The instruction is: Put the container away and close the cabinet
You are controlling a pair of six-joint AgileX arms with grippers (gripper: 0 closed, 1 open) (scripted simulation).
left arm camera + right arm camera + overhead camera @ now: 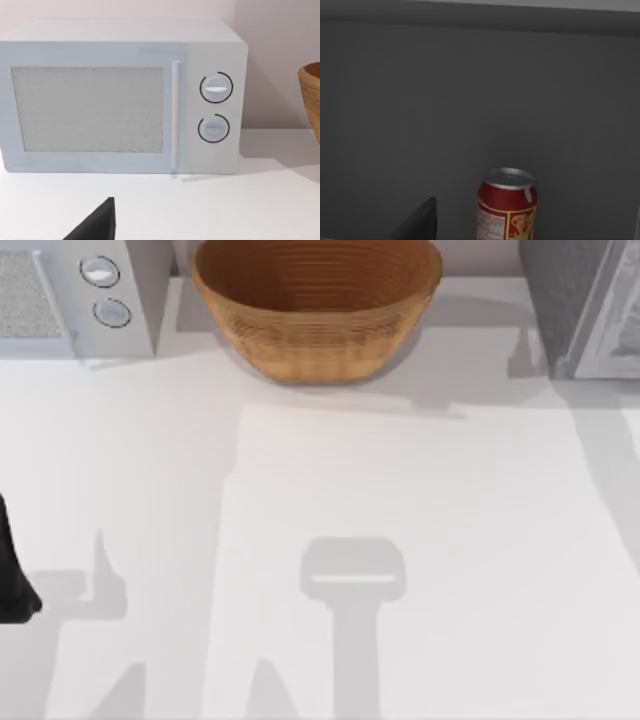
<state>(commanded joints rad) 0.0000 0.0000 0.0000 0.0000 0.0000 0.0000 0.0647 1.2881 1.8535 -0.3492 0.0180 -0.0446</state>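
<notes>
One container [506, 205], a red can with a red-and-yellow label and silver lid, stands upright inside a dark grey cabinet [470, 100] in the right wrist view, apart from the dark finger [417, 222] of the right gripper. In the top view the cabinet [580, 310] sits at two o'clock, a woven basket [316, 305] at twelve, a microwave [70, 295] at ten (door shut). The left arm [12, 575] waits at nine on the white table [400, 500]. Whether either set of jaws is apart cannot be told.

table [420, 540] bright, hard shadows | cabinet [470, 90] interior dim, perhaps unlit
</notes>
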